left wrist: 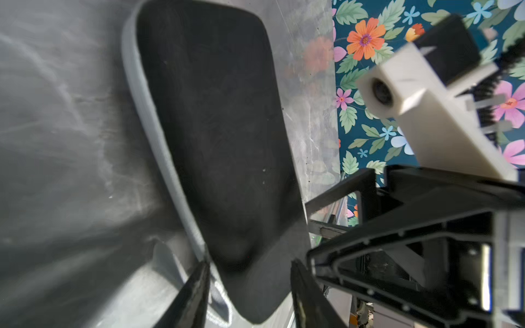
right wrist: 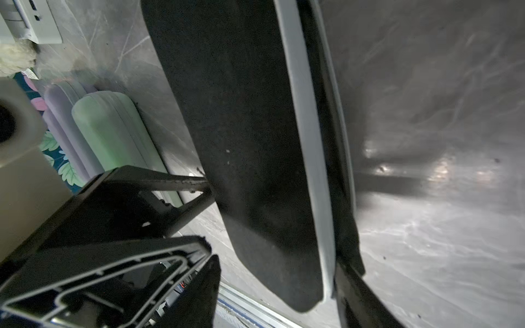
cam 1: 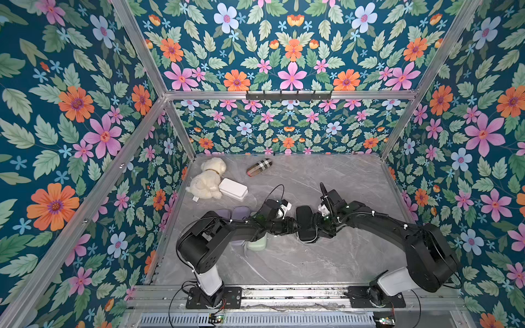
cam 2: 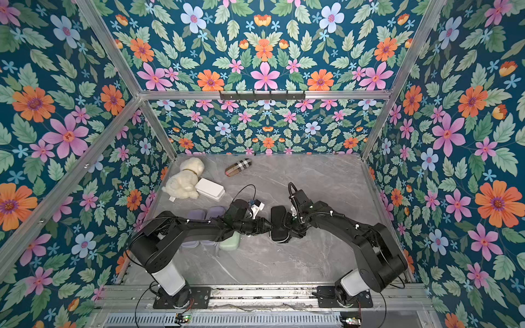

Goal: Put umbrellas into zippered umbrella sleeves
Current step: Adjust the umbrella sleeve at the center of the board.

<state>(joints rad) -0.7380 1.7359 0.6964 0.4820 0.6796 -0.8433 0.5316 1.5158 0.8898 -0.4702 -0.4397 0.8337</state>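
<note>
A black round-ended zip sleeve (cam 1: pixel 304 220) (cam 2: pixel 279 220) lies near the middle of the grey marble desk (cam 1: pixel 326 255), and both top views show it between the two black arms. The left claw (cam 1: pixel 296 227) comes at it from 9 o'clock. In the left wrist view the end of the sleeve sits between the two fingers (left wrist: pixel 196 292). This claw is still closing on the sleeve and does not grip it yet. The right claw (cam 1: pixel 314 223) comes at it from 3 o'clock. In the right wrist view its fingers (right wrist: pixel 207 284) stand wide on both sides of the sleeve. A strip of desk shows between one finger and the black shell, so this claw is open around the sleeve. A pale grey zip band runs along the sleeve's edge, but I cannot tell if the zip is done up. At 9 o'clock from the black sleeve, partly under the left arm, lie a mint green zip sleeve (cam 1: pixel 257 242) and two lavender zip sleeves (cam 1: pixel 222 213) (cam 1: pixel 241 211), side by side. Farther back, at 11 o'clock, sits a fluffy cream toy animal (cam 1: pixel 208 177) with a flat white box (cam 1: pixel 233 188) just beside it. A small tan plaid capsule (cam 1: pixel 259 167) lies near the back wall, also at about 11 o'clock, apart from the rest.
</note>
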